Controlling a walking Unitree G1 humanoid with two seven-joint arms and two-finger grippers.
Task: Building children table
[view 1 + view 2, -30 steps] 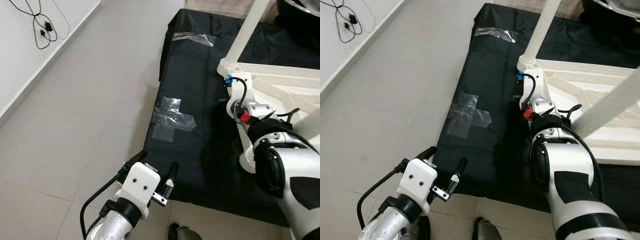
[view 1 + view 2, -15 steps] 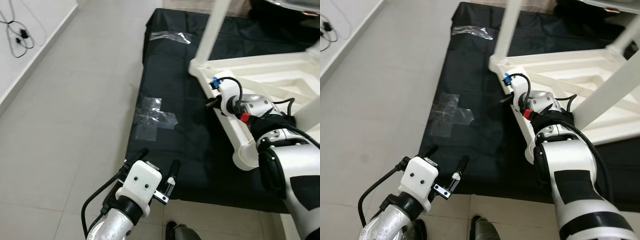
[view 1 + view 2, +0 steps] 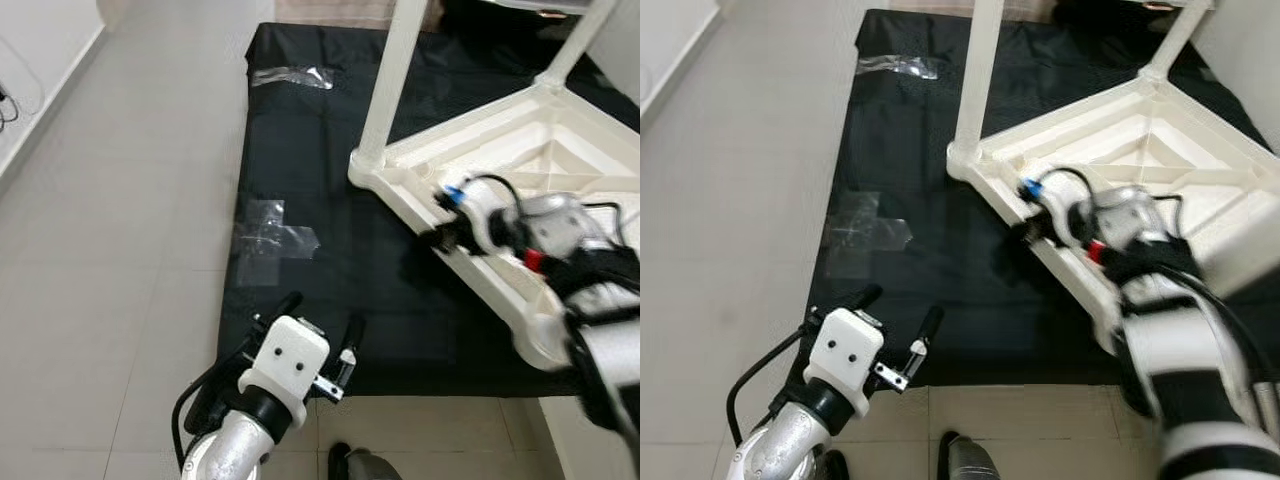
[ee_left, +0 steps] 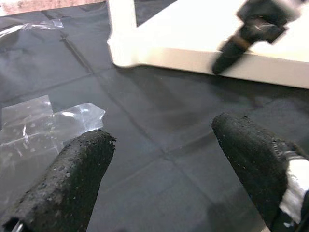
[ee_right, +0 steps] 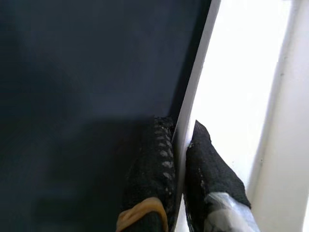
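Observation:
A white plastic children's table [image 3: 520,130] lies upside down on a black mat [image 3: 300,140], one leg [image 3: 395,80] pointing up from its near left corner. My right gripper [image 3: 441,236] is shut on the table's rim [image 5: 194,82], with one finger on each side of the thin edge [image 3: 1025,231]. That arm looks blurred. My left gripper [image 3: 320,312] hovers open above the mat's near edge with nothing between its fingers [image 4: 82,164]. It is well left of the table.
Two patches of clear tape stick to the mat, one [image 3: 270,240] ahead of my left gripper and one [image 3: 290,75] at the far end. Grey floor tiles [image 3: 120,200] spread to the left and run along the mat's near edge.
The whole view has swung right. My right gripper, still shut on the rim, has moved right, and the table's edge now runs more diagonally. The left gripper keeps its pose.

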